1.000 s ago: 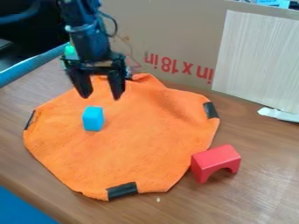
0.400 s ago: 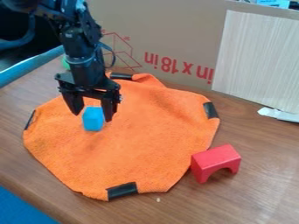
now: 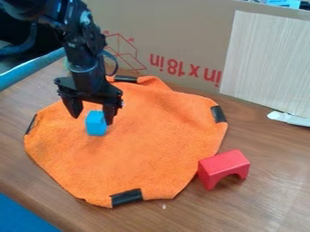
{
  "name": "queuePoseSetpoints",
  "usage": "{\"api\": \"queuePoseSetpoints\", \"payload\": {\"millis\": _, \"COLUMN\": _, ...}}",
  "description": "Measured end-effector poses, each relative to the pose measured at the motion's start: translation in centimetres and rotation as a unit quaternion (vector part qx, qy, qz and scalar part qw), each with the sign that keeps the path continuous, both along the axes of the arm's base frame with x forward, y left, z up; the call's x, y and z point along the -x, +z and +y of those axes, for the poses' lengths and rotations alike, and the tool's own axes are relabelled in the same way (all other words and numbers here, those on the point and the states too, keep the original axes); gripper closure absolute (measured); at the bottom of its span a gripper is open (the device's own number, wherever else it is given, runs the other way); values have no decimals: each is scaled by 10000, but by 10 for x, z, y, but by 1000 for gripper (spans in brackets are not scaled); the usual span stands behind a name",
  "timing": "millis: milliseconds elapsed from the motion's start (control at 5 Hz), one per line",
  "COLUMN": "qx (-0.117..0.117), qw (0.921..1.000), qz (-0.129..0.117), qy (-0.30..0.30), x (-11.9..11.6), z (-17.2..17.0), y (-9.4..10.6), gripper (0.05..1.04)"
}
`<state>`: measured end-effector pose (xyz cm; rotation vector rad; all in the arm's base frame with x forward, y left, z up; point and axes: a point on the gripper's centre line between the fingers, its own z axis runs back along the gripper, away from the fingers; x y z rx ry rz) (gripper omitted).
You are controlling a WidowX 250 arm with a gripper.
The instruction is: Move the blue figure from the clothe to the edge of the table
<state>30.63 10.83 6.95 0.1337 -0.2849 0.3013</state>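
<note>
Fingers (image 3: 110,110): one pair, wide apart, empty. Blue block (image 3: 95,127): on orange cloth (image 3: 145,149). Risks: off-centre descent tipping the block; closing too low, pinching cloth.

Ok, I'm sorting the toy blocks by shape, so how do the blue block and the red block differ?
The blue block is a plain upright block, while the red block has an arch cut into its underside. The red block is the bigger and wider of the two; the blue block is small and narrow. The blue block sits on the orange cloth, the red block at its edge.
</note>
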Motion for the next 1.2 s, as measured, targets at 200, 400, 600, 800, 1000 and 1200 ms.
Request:
{"api": "queuePoseSetpoints", "payload": {"millis": 200, "qx": 75, "qw": 9998, "qz": 123, "qy": 163, "x": 2, "z": 5, "y": -11, "gripper": 84}}
{"api": "queuePoseSetpoints", "payload": {"millis": 400, "qx": 223, "qw": 9990, "qz": -109, "qy": 369, "x": 0, "z": 13, "y": -11, "gripper": 137}}
{"api": "queuePoseSetpoints", "payload": {"millis": 600, "qx": 611, "qw": 9976, "qz": -129, "qy": 298, "x": 6, "z": 12, "y": -16, "gripper": 414}}
{"api": "queuePoseSetpoints", "payload": {"millis": 800, "qx": 1138, "qw": 9930, "qz": -96, "qy": 299, "x": 12, "z": 11, "y": -11, "gripper": 568}}
{"api": "queuePoseSetpoints", "payload": {"millis": 1000, "qx": 1386, "qw": 9883, "qz": -356, "qy": 530, "x": 8, "z": 18, "y": 8, "gripper": 568}}
{"api": "queuePoseSetpoints", "payload": {"millis": 1200, "qx": 1604, "qw": 9796, "qz": -639, "qy": 1032, "x": 3, "z": 38, "y": 26, "gripper": 568}}
